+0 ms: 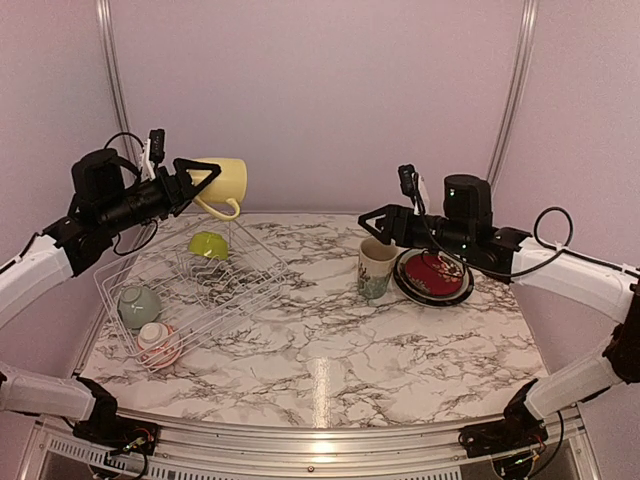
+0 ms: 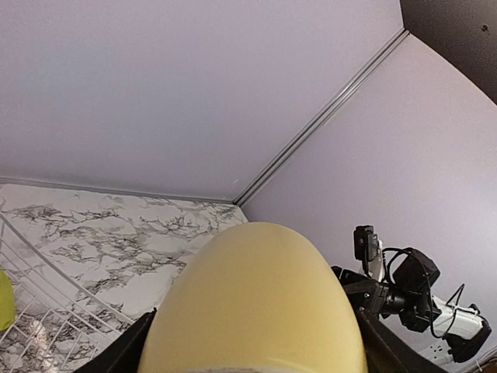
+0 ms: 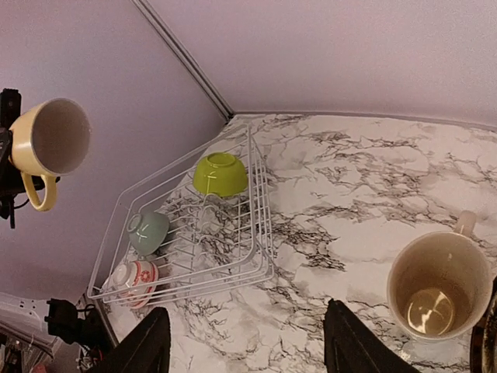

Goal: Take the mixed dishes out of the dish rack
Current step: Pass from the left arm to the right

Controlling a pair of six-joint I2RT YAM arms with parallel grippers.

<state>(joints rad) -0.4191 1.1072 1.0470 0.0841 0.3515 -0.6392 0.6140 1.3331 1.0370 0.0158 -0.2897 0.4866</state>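
Yellow mug (image 1: pixel 228 180) is up in the air above the far end of the dish rack (image 1: pixel 225 314), clear of the wires, tipped on its side with its mouth toward the right and its handle hanging down. The left pincer (image 1: pixel 205 177) clamps it by the base; that arm is raised high, its forearm near level and pointing toward the middle of the scene. In the white wire rack, which sits on the left of the marble counter (image 1: pixel 330 340), lie a lime-green bowl (image 1: pixel 208 244) at the far end, a pale green bowl (image 1: pixel 139 305) by the left wall and a red-patterned bowl (image 1: pixel 158 343) at the near corner. On the counter's right side a beige mug (image 1: pixel 377 267) stands upright, just beside a stack of plates (image 1: pixel 435 278) with a black rim and a red top. The right arm reaches in from the right, forearm level above those plates, its pincer (image 1: pixel 368 227) pointing left with fingers spread and nothing between them.
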